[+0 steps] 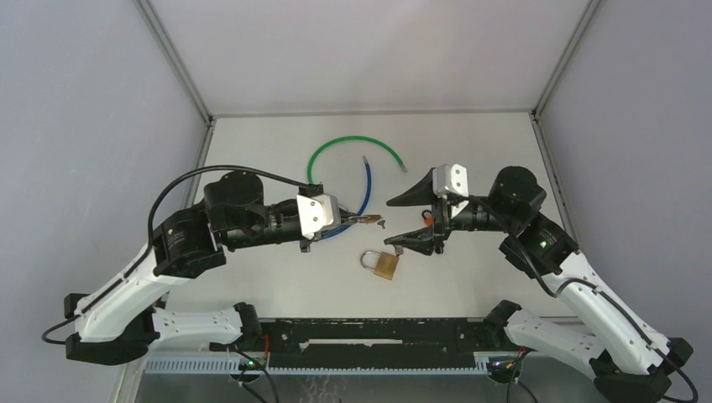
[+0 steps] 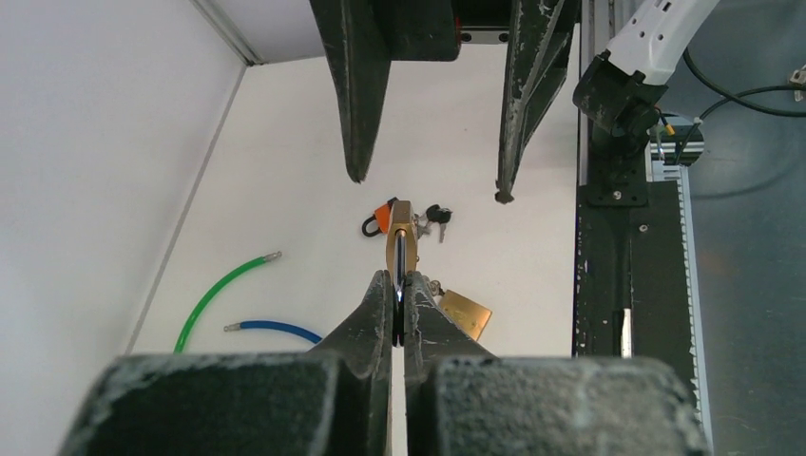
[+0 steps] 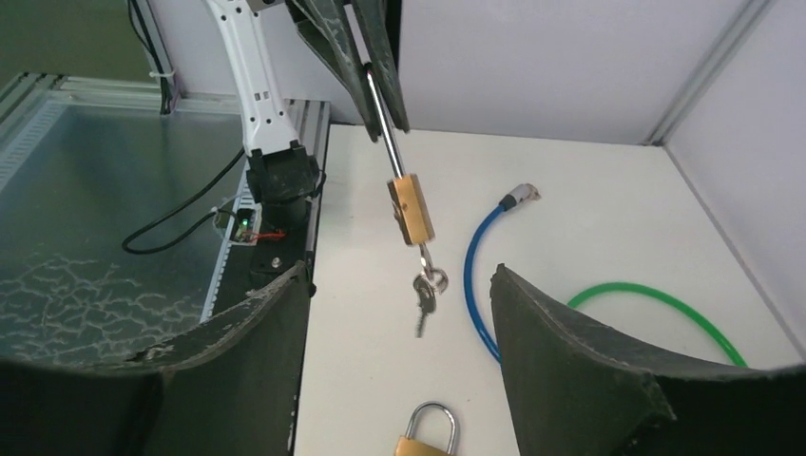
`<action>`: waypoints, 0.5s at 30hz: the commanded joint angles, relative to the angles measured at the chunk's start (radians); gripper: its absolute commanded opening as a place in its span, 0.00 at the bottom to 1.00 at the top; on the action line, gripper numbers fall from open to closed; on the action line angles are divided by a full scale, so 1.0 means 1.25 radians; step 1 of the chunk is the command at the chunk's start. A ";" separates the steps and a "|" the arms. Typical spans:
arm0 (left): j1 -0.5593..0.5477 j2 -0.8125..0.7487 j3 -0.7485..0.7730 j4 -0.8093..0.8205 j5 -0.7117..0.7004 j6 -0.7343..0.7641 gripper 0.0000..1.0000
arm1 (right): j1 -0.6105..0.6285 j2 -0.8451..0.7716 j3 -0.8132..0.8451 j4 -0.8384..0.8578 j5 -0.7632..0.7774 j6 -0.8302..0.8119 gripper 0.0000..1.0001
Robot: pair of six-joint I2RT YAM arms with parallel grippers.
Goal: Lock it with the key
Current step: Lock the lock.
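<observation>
My left gripper is shut on the steel shackle of a brass padlock and holds it above the table, body pointing at the right arm. In the left wrist view the fingertips pinch the shackle, and the padlock sticks out ahead. A key with a ring and a spare key hangs from the padlock's lower end. My right gripper is open and empty, facing the padlock with a gap between them; it also shows in the right wrist view.
A second brass padlock lies on the table below the grippers, also in the right wrist view. A blue cable and a green cable lie further back. A small red and black item lies under the right gripper.
</observation>
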 commanded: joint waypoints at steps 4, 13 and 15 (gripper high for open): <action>0.000 0.004 -0.001 0.018 0.024 -0.002 0.00 | 0.047 0.043 0.072 -0.050 0.036 -0.085 0.54; 0.001 0.012 0.006 0.020 0.035 -0.017 0.00 | 0.062 0.058 0.076 -0.079 0.061 -0.129 0.44; 0.001 0.014 0.006 0.021 0.039 -0.021 0.00 | 0.062 0.062 0.076 -0.086 0.060 -0.137 0.41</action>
